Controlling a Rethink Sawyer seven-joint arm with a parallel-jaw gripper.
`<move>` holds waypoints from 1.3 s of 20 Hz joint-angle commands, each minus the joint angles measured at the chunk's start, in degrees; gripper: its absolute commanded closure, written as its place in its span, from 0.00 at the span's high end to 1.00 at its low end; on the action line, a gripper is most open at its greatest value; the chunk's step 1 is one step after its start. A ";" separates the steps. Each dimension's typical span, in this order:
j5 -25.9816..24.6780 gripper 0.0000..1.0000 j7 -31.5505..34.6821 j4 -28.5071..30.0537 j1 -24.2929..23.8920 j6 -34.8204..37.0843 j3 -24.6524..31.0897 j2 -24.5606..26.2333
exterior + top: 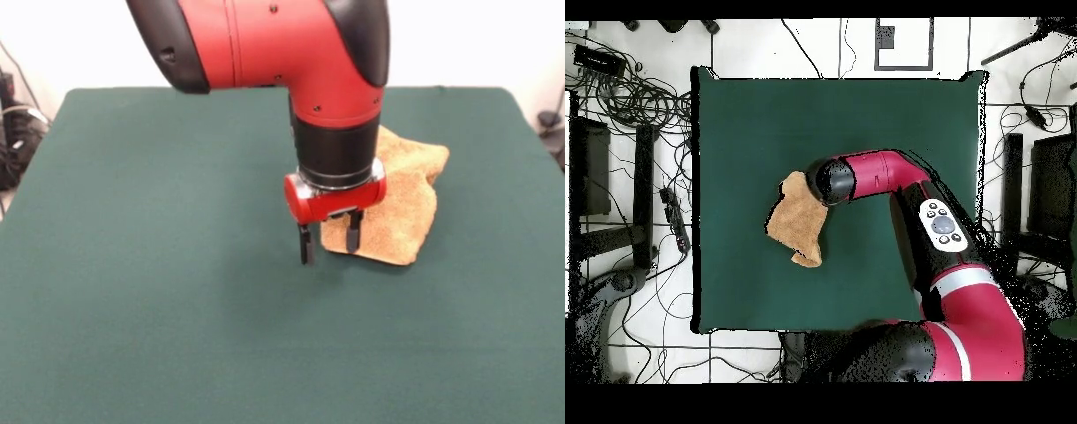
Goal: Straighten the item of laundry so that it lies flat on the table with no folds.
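The item of laundry (402, 208) is a golden-orange towel lying bunched and folded over itself right of the table's (132, 265) middle. My gripper (329, 240) hangs just above the cloth's near left edge, open, with nothing between its fingers. One fingertip (353, 237) stands in front of the towel's edge, the other over bare green table. From overhead, the towel (793, 222) shows as an uneven folded shape on the table (745, 130), and the arm's wrist (835, 181) covers the gripper at the towel's upper right corner.
Tangled cables (625, 100) and black stands (595, 180) surround the table on the floor. More cables (13, 132) lie past the table's far left corner. The red arm (945, 230) reaches over the table's right half in the overhead view.
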 commanded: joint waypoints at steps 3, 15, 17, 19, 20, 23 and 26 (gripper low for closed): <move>-2.17 1.00 -16.03 -3.85 0.07 5.89 5.91 7.06; -2.96 1.00 -14.88 -6.60 1.62 8.89 5.64 10.72; -2.88 1.00 -14.01 -5.03 1.47 8.63 5.75 9.21; -2.75 1.00 -13.89 -4.07 1.21 8.61 5.88 8.33; -2.69 1.00 -13.94 -3.69 1.11 8.72 5.89 8.03; -1.72 1.00 -16.62 -2.71 0.06 11.00 6.96 8.32; -0.87 1.00 -19.26 -0.47 -1.86 11.61 8.69 7.92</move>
